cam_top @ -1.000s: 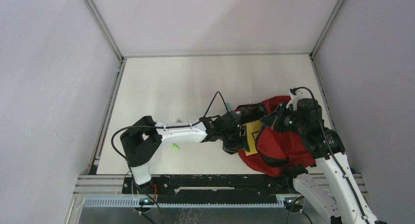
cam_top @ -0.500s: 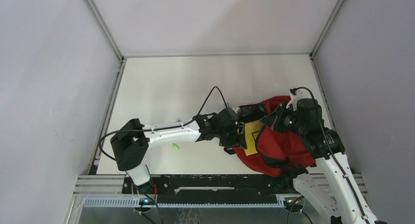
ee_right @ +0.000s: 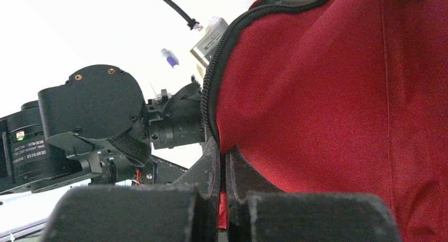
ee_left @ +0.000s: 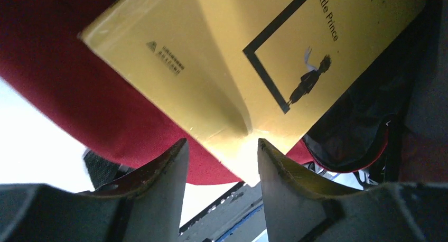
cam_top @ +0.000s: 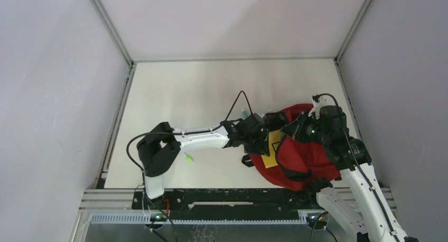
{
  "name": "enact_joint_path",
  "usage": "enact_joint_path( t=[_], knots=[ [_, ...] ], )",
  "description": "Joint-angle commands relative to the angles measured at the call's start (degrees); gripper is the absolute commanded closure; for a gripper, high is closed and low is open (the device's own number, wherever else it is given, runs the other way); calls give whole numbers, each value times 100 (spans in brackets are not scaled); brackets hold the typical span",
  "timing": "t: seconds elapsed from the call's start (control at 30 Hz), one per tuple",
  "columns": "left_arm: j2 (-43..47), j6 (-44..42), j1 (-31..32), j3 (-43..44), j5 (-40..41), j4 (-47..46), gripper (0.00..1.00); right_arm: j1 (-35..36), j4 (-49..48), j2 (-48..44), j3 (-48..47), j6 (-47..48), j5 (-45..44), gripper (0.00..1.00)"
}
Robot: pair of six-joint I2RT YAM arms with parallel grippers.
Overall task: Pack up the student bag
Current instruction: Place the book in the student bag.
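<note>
Our right gripper (ee_right: 222,199) pinches the red backpack's (cam_top: 306,152) rim; our left gripper's (ee_left: 222,163) fingers stand apart at the edge of a yellow book (ee_left: 253,57).

Student bag (ee_right: 338,94): coarse woven red cloth, matt, edged with black toothed zipper trim (ee_right: 222,67). Yellow book (ee_left: 253,67): smooth card cover, slight sheen, printed in black. Left gripper (ee_left: 222,163): fingers of matt black plastic, edges scuffed pale. Right gripper (ee_right: 224,170): matt black plastic with a grainy face. Table (cam_top: 185,89): smooth, matt white top with pale metal rails at its edges.
</note>
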State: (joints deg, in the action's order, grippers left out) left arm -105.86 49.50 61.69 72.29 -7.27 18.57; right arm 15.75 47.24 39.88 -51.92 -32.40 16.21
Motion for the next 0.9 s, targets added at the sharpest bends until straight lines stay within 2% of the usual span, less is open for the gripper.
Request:
enact_joint_path(
  t=[0.0, 0.1, 0.2, 0.3, 0.43, 0.63, 0.87],
  knots=[
    [-192, -187, -17, 525, -79, -164, 45, -27, -385, -80, -152, 19, 113, 100],
    [-294, -222, -17, 707, -146, -335, 46, -28, -349, -81, -152, 16, 94, 100],
    [-444, -300, 1, 855, -500, -1081, 48, -17, -346, -94, -152, 15, 84, 100],
    [-741, -431, 29, 1298, -823, -1332, 48, -19, -405, -96, -152, -21, 125, 100],
    [-634, -700, 54, 1311, -904, -1835, 45, -11, -374, -80, -132, -13, 134, 100],
    [-191, -1252, 10, 1040, -775, -939, 43, -3, -366, -146, 55, -4, 57, 100],
    [1420, -1479, -76, -278, -1140, -310, 39, -19, -313, -111, 106, 169, -192, 100]
  ],
)
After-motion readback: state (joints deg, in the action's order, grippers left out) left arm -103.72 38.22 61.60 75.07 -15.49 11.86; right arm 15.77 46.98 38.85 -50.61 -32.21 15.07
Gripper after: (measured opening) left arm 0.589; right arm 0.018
